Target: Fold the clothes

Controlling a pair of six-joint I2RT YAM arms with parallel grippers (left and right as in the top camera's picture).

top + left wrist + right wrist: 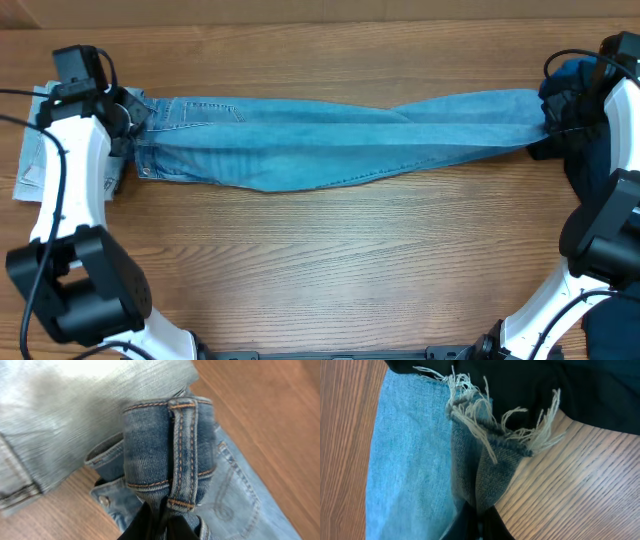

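Denim in light blue runs across the far half of the wooden table (330, 270), where the jeans (340, 140) lie drawn out long from left to right between two arms. The left gripper (159, 529) is clamped on the waistband (150, 445), pinching a doubled fold of it at a belt loop (182, 455) sewn in orange thread. At the right end, the right gripper (477, 527) is closed on the frayed hem (492, 455), whose pale loose threads splay over the wood.

The legs appear to lie one over the other, so the lengthwise fold looks done. The garment is at full length, and by these views the crosswise folds, hem towards waist, are yet to be made. A paler washed denim piece (28, 165) lies at the left edge under the left arm, and a dark navy garment (590, 165) is heaped at the right edge. Only the paler piece looks neatly folded, though both are largely hidden.

The cloth is soft and limp, with a fine ribbed weave, thick seams and a shallow twist midway along the legs. The table shows a smooth brown grain
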